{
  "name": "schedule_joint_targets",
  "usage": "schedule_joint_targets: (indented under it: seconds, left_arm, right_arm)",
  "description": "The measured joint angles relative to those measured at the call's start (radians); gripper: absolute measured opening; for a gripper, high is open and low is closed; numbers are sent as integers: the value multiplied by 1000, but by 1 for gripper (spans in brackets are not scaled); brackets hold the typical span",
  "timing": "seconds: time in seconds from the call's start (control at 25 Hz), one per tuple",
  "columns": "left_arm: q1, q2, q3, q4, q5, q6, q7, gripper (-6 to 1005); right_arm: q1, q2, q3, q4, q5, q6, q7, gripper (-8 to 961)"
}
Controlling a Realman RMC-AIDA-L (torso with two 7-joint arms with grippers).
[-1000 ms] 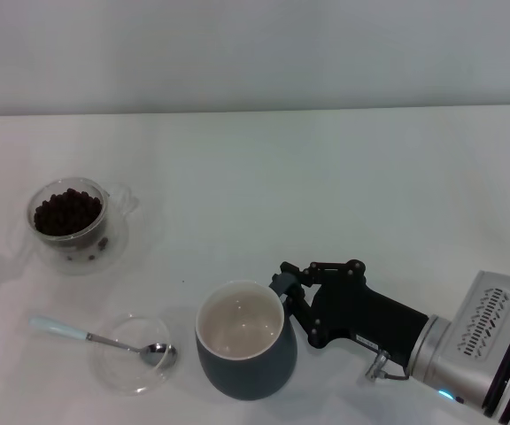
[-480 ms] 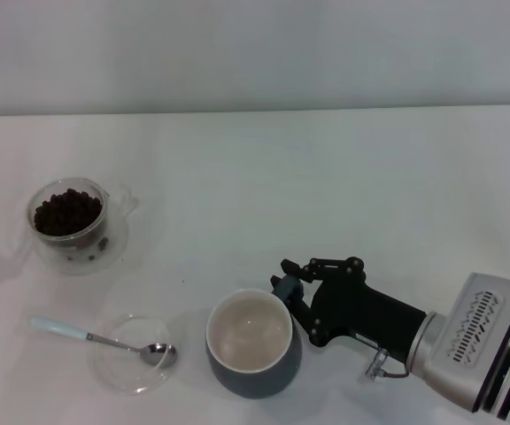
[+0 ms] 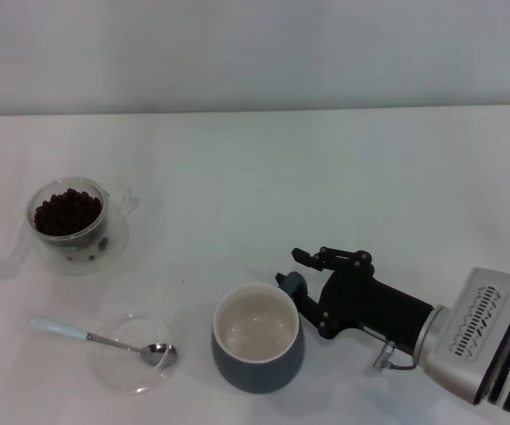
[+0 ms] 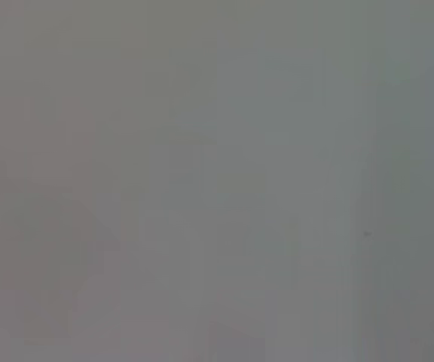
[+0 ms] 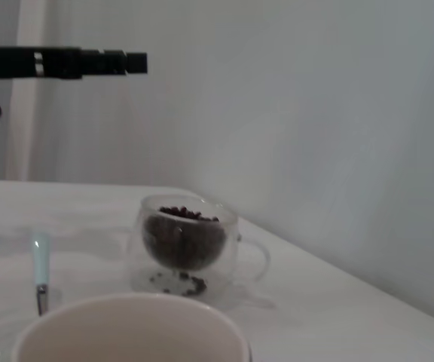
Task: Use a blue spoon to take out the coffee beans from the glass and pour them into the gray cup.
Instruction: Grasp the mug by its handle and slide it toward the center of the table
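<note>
The gray cup [image 3: 258,338] stands upright and empty on the white table, near the front; its cream rim also shows in the right wrist view [image 5: 130,330]. My right gripper [image 3: 298,272] is at the cup's handle, on its right side, with the fingers spread apart around the handle. The glass [image 3: 67,215] holding the coffee beans [image 3: 65,211] stands at the far left, also seen in the right wrist view [image 5: 184,241]. The blue spoon [image 3: 65,329] lies with its bowl in a flat clear dish [image 3: 122,367], left of the cup. The left gripper is out of view.
The glass is double-walled and sits right on the table, with a few loose beans showing at its base. A pale wall runs behind the table's far edge [image 3: 255,111]. A black bar [image 5: 59,62] shows beyond the table in the right wrist view. The left wrist view is plain gray.
The cup has moved a little to the right and come down to stand level. My right gripper's fingers have spread apart and drawn back slightly from the handle.
</note>
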Motion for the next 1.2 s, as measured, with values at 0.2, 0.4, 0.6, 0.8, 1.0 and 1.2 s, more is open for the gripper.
schedule_joint_targets:
  seconds: [0.2, 0.4, 0.6, 0.8, 1.0, 1.2]
  left_arm:
    - [2, 0, 0, 0, 0, 0, 0, 832]
    - [3, 0, -2, -1, -1, 0, 0, 833]
    - [7, 0, -2, -1, -1, 0, 0, 833]
    - [14, 0, -3, -1, -5, -2, 6, 833]
    - [16, 0, -4, 0, -17, -2, 6, 833]
    - [16, -1, -5, 0, -17, -2, 7, 833]
  right_arm:
    - [1, -2, 15, 28, 2, 5, -1, 335]
    - [-4, -3, 35, 44, 3, 7, -2, 392]
    - [-12, -6, 47, 55, 3, 1, -2, 499]
    - [-20, -8, 43, 67, -3, -23, -2, 630]
    - [-35, -10, 38, 103, -3, -99, -1, 638]
    - [-52, -11, 41, 150, -2, -168, 3, 643]
